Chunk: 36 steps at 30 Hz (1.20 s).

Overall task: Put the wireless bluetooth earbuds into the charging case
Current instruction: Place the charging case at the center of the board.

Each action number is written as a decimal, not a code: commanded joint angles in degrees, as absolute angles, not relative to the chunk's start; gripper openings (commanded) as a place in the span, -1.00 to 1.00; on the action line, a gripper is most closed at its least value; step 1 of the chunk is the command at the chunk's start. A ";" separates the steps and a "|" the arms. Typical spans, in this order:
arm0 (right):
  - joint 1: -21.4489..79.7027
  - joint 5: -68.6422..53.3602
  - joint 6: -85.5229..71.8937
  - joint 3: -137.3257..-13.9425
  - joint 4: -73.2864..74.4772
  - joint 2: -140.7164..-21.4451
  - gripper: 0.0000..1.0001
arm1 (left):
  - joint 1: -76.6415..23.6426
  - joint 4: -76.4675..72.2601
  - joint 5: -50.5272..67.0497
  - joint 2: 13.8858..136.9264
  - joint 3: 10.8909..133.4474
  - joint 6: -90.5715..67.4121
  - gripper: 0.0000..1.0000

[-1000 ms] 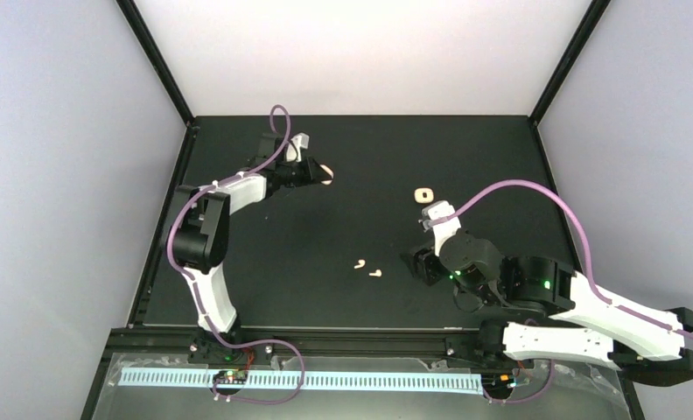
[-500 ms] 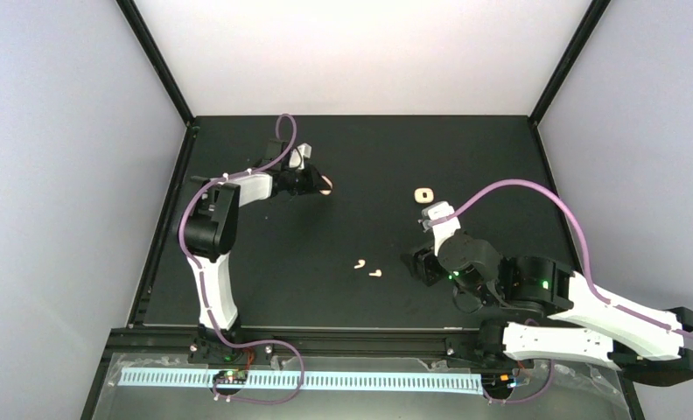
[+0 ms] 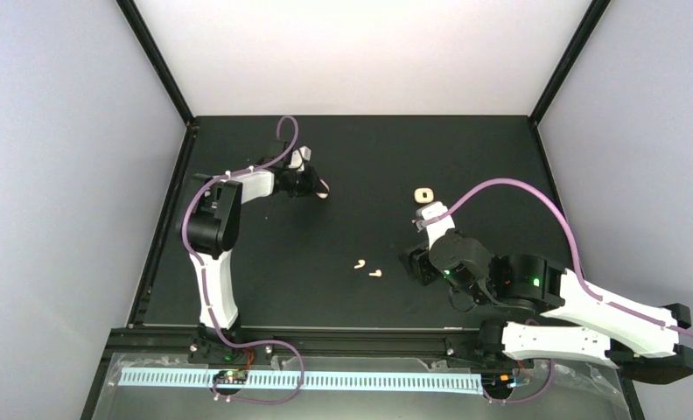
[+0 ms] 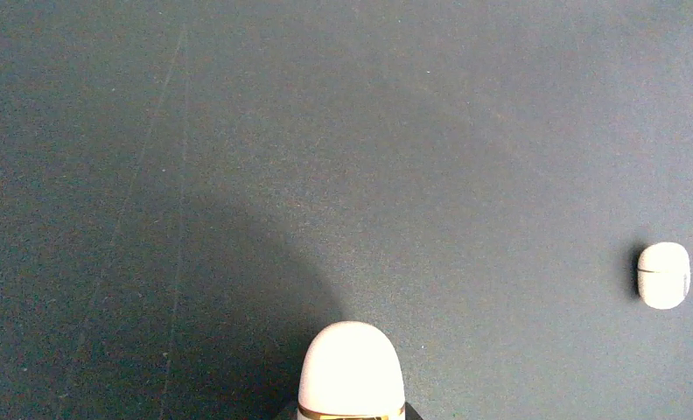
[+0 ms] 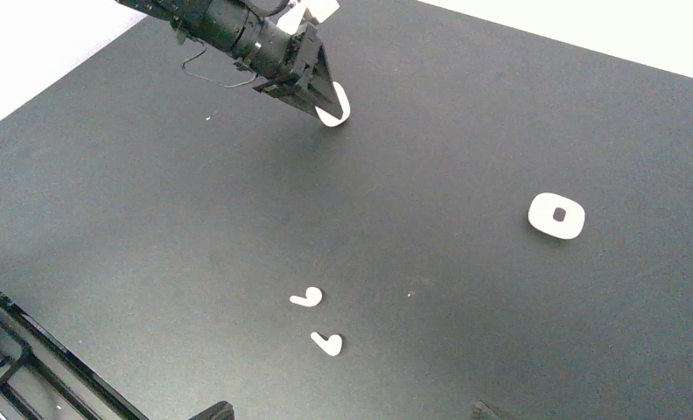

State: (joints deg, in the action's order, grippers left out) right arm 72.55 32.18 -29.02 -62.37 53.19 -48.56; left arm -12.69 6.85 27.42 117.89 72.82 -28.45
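Finds the left gripper [image 3: 317,185] drawn nearer and its elbow folded tighter than a second ago, jaws clamped on a cream charging case [image 4: 352,367] over the far-left desk [image 3: 465,149]. Places two earbuds [image 3: 359,262] loose at mid-desk, a second case [image 3: 423,193] well apart beyond. Finds the right gripper [image 3: 411,262] low beside them, jaws apart, empty. Judges the step as carrying the held case; next calls for setting it down.

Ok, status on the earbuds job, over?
Left gripper shut on one case. Right gripper open, empty, near two earbuds lying loose. Second case lies apart. Nothing blocking.
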 commanded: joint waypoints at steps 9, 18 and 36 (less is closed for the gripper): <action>72.34 33.89 -28.13 -64.77 53.94 -49.30 0.40 | -12.23 11.38 24.31 119.51 73.96 -26.31 -0.21; 72.41 34.10 -27.77 -64.98 53.77 -49.31 0.40 | -11.35 12.13 22.97 116.89 71.73 -25.24 0.06; 72.37 31.09 -26.79 -68.41 50.13 -50.75 0.41 | -6.27 16.15 15.17 99.77 62.50 -21.95 0.46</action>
